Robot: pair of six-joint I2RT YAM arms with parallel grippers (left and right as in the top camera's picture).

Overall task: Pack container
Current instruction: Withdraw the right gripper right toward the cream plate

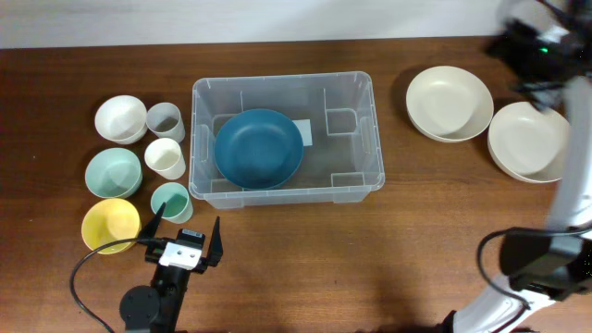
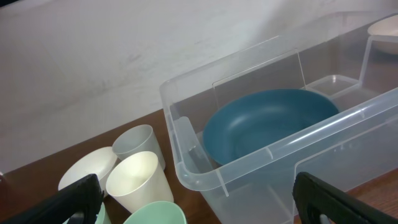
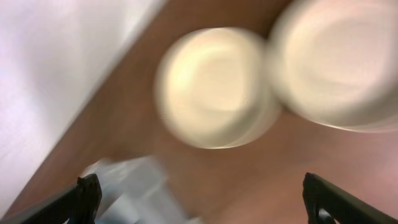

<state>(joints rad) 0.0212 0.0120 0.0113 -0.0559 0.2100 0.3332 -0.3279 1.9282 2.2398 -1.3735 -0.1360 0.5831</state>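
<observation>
Over the cream bowls (image 1: pixel 450 104), rightward of the container (image 1: pixel 377 139), the right pincer (image 3: pixel 202 202) is seen wide open and empty; the left pincer (image 1: pixel 187 229), likewise open and empty, is nearer the cups (image 1: pixel 165 157).

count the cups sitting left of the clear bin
3, in a column just left of the container: a grey cup farthest from the robot, a cream cup in the middle, and a mint-green cup nearest. None appears hidden.
</observation>
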